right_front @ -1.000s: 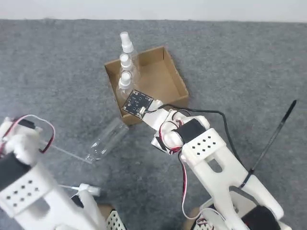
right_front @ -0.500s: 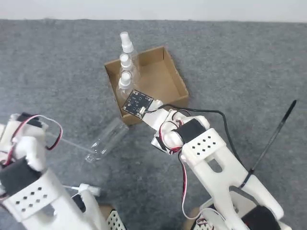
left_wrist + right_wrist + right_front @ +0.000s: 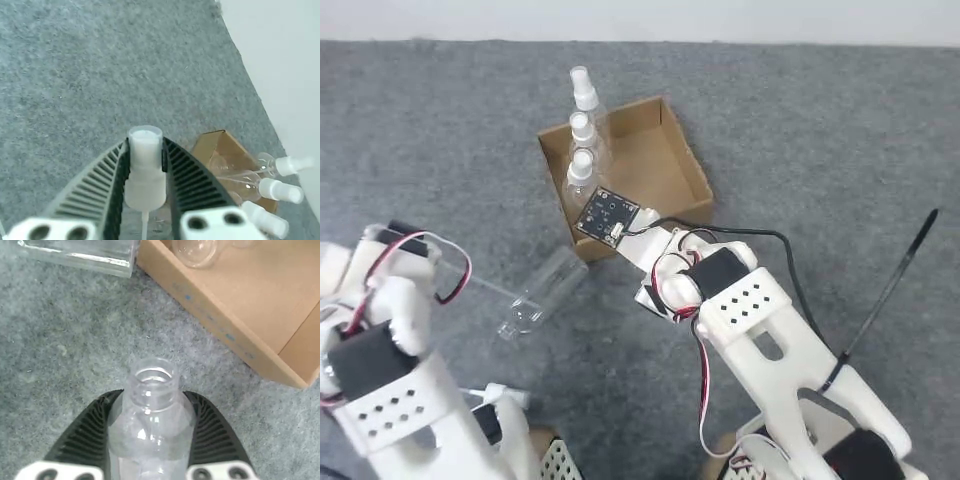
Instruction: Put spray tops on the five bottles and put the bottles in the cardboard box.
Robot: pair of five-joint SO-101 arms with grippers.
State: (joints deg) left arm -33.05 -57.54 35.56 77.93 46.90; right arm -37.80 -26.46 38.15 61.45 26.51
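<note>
Left arm (image 3: 382,395) has swung in toward the loose bottle (image 3: 542,293) lying beside the cardboard box (image 3: 655,165). I see left end effector (image 3: 145,147) clamped on a spray top (image 3: 145,172), right end effector (image 3: 151,399) gripping an open bottle (image 3: 150,435) just short of the box.

Three bottles (image 3: 582,165) are standing in the box (image 3: 655,170), along its left wall. A fourth bottle (image 3: 542,288) is lying before its left corner; I am holding a fifth bottle (image 3: 151,390) at its front.
</note>
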